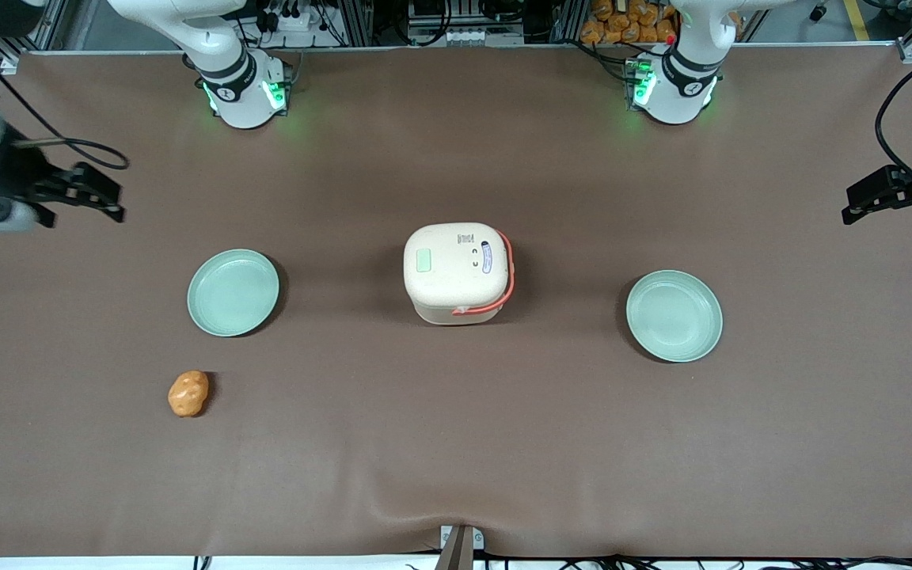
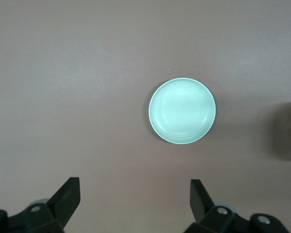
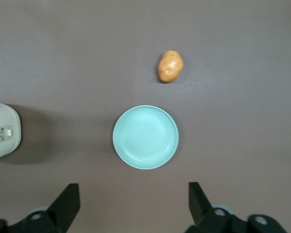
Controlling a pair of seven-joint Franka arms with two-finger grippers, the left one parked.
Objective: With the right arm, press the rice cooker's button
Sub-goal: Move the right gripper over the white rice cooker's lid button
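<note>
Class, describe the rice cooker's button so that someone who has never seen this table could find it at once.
Start at the cream rice cooker in the middle of the brown table, between two green plates. The button is the small pale green patch on its lid, toward the working arm's end, where the open claw hovers. The white oval label bears bluish marks instead.

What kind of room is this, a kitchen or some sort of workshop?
Probably a robot test lab: the right arm is bolted to a brown-covered table, its open pincer high at the working arm's end, far from the toy-like rice cooker.
</note>
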